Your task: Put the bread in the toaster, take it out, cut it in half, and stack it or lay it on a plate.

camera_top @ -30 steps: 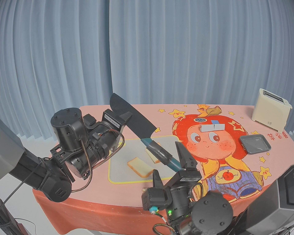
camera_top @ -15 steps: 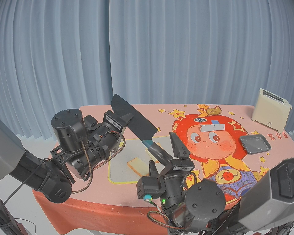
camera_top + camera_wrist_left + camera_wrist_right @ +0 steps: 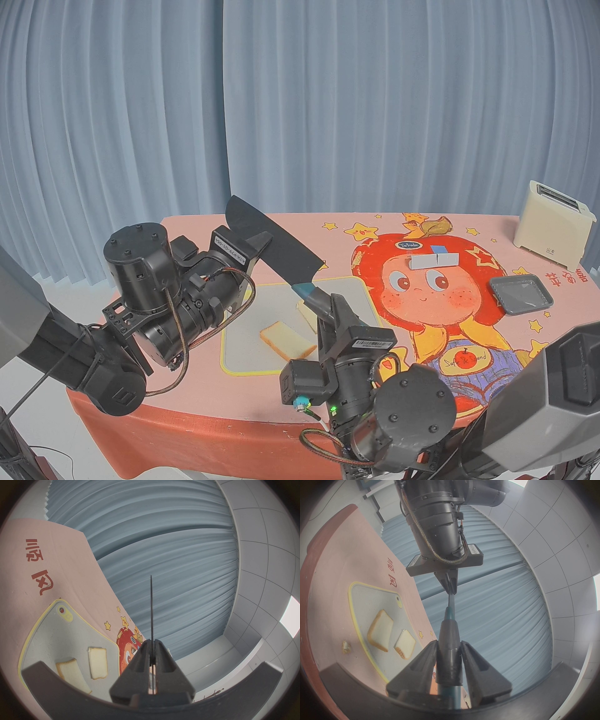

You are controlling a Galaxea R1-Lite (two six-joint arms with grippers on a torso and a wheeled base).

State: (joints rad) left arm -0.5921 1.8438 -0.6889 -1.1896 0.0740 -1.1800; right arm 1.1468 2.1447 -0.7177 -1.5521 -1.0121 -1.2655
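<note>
- The knife (image 3: 278,244) is held clear of the counter (image 3: 244,390) at both ends. The left gripper (image 3: 255,239) is clamped on the black blade, and the right gripper (image 3: 331,309) is closed around the grey-and-teal handle.
- In the head view the blade is presented as a broad, matte black, cleaver-like flat, slanting down from the left fingers to the right fingers.
- In the left wrist view the same knife (image 3: 151,605) is reduced to a thin dark line rising from between the pressed-together fingers (image 3: 140,658).
- In the right wrist view the rounded handle of the knife (image 3: 449,655) is seen seated between two wedge-shaped fingers (image 3: 425,664). The left gripper (image 3: 450,584) is seen beyond the handle's tip, pinching the blade.
- The two bread halves (image 3: 284,340) lie flat and apart on the cutting board (image 3: 247,350), beneath the knife and between the two sets of fingers.
- The faces of the halves are pale and the crusts tan. One half is partly hidden behind the right fingers in the head view, while both halves are shown whole in the right wrist view (image 3: 97,662) (image 3: 380,630).
- The board is a smooth grey rounded rectangle with a yellow rim and a hanging hole.
- A crumb (image 3: 346,646) is recorded on the pink cloth just outside the yellow rim.
- The toaster (image 3: 553,225), cream and boxy, and the plate (image 3: 520,294), a dark grey rectangular tray, stand well away from both sets of fingers, on the right gripper's side.
</note>
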